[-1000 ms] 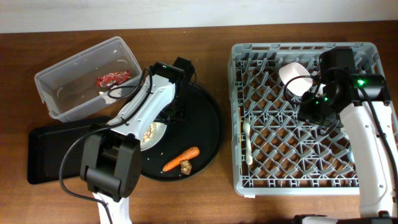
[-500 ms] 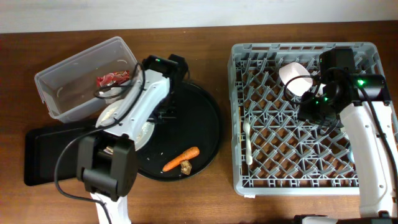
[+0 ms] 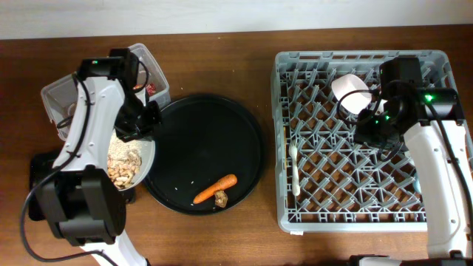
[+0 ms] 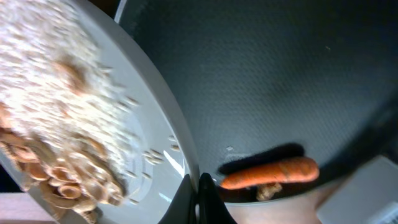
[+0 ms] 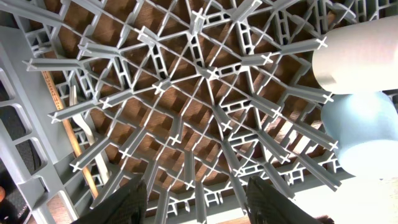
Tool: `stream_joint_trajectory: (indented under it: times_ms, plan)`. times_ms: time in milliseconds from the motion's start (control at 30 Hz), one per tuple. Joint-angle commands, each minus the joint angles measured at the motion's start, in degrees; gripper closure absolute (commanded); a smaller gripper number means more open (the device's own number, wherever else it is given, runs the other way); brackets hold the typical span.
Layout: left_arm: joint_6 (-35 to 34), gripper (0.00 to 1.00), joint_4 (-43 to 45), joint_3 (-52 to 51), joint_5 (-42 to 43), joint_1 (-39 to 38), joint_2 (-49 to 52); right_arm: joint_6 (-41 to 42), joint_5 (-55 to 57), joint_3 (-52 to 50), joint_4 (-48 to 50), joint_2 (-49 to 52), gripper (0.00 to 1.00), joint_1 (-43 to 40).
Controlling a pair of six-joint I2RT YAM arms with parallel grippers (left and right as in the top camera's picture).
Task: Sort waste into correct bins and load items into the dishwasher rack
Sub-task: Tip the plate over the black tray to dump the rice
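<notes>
The left fingers are pinched on the rim of the white plate, which appears tilted and hangs on the counter's left side, between the round black tray and the left edge. The noodle-and-rice scraps are heaped on the part of the plate away from those fingers, toward the near edge. That part overhangs the flat black tray by the near-left corner, while the clear tub sits toward the far-left corner. Emptying the plate would likely mean tipping that lip down. The right fingers are spread and empty over the rack, well apart from the plate.
</notes>
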Motion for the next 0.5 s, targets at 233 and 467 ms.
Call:
stream_joint_trajectory:
  times_ms: [233,467]
  plan:
    - [17.68,1.0,-2.19,1.31,19.93,16.0,-2.58,-0.44,0.96,0.31,-0.07,0.11,0.46,-0.26]
    - [32.83,1.0,-6.64,1.31,39.19,28.35,-2.58,-0.42,0.96,0.31,-0.04,0.11,0.46,-0.28]
